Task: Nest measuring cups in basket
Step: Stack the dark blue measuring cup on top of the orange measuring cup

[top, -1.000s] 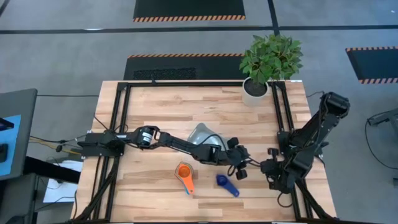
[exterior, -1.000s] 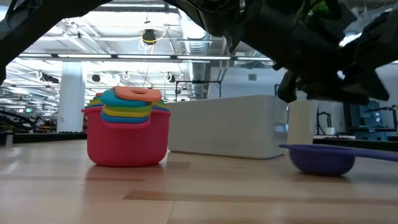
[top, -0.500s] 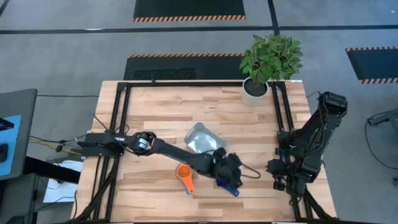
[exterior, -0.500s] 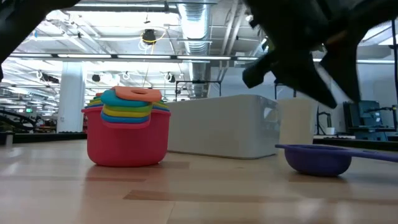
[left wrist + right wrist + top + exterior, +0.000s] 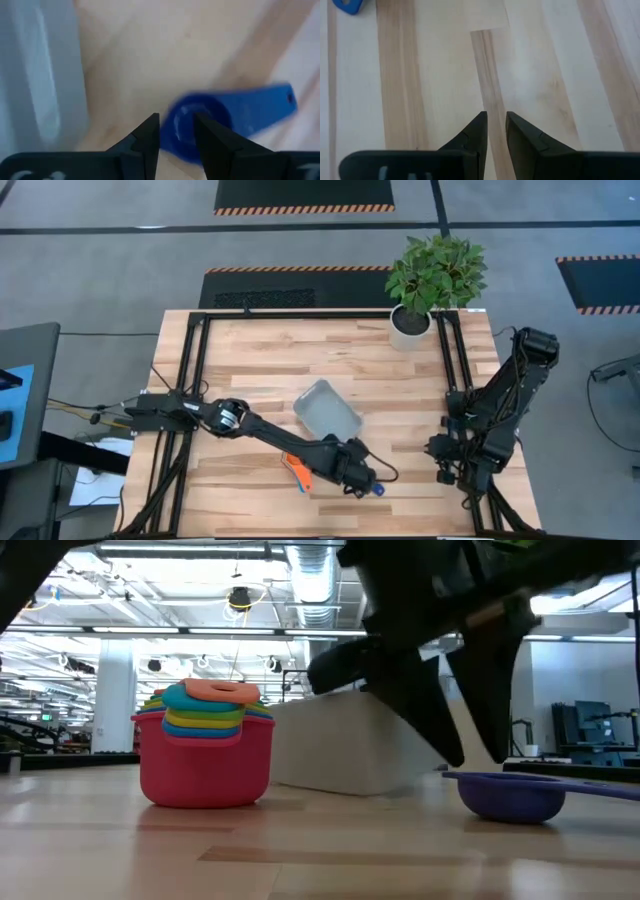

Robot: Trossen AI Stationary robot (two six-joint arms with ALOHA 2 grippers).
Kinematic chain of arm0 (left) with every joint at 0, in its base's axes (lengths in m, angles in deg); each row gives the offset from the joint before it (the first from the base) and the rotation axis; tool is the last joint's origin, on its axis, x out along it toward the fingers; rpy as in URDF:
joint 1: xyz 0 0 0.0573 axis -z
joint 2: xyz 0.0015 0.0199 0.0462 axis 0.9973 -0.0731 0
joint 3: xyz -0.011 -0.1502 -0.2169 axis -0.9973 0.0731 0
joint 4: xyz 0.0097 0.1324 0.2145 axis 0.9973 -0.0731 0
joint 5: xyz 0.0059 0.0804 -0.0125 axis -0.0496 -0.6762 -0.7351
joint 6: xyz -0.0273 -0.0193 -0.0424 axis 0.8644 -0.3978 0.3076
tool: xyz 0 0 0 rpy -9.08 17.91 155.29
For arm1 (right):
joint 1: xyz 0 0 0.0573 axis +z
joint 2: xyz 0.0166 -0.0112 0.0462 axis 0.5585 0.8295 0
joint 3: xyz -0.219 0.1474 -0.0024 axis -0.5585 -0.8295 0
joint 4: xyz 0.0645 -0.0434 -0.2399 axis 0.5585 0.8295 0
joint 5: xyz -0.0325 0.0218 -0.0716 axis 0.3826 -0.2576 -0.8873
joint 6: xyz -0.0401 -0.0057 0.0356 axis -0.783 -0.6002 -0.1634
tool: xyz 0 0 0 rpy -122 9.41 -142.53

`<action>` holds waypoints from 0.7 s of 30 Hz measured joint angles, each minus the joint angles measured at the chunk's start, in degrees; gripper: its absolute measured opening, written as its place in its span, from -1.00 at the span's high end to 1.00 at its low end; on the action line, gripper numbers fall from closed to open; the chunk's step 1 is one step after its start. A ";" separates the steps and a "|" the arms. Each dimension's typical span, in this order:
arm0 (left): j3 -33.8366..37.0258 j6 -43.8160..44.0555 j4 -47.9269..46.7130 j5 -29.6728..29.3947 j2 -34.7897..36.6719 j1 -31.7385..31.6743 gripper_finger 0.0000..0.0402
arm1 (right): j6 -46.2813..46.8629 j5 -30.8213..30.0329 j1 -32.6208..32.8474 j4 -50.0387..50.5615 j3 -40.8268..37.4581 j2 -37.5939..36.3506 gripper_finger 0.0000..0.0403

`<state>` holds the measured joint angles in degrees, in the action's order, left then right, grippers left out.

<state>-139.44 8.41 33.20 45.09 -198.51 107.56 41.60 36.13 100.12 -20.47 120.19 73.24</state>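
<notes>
The dark blue measuring cup [image 5: 197, 125] lies on the worktop [image 5: 250, 360] directly under the left end effector [image 5: 176, 131], whose two dark fingers [image 5: 147, 135] stand a little apart, one over the worktop beside the bowl and one over the bowl itself; nothing is clamped between them. From above, only the tip of the cup's flat handle shows past the arm. In the low view it is a shallow purple-blue bowl with its handle reaching sideways, resting flat on the wood.

Just beside it, partly under the same arm, stands a stack of nested cups [image 5: 205, 755]: a red one outermost, with blue, yellow, green and light blue rims layered inside and an orange handle lying on top. Counted by colour, that makes six in the stack and one apart.

One basket [image 5: 327, 409], silvery and rectangular with rounded corners, lies near the middle of the worktop.

The right end effector [image 5: 495, 127] waits near the worktop's right edge, its fingers slightly apart and holding nothing.
</notes>
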 joint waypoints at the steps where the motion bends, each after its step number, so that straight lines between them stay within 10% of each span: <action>1: -0.24 0.72 -0.36 0.64 0.00 0.26 0.47 | -0.01 0.01 -0.22 0.01 0.00 0.00 0.54; 21: 0.59 9.38 -2.88 1.49 -0.30 2.15 0.47 | -2.12 0.01 -1.83 -0.16 0.00 0.00 0.54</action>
<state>-138.85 17.79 30.32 46.58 -198.81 109.71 39.48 36.15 98.30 -20.62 120.19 73.24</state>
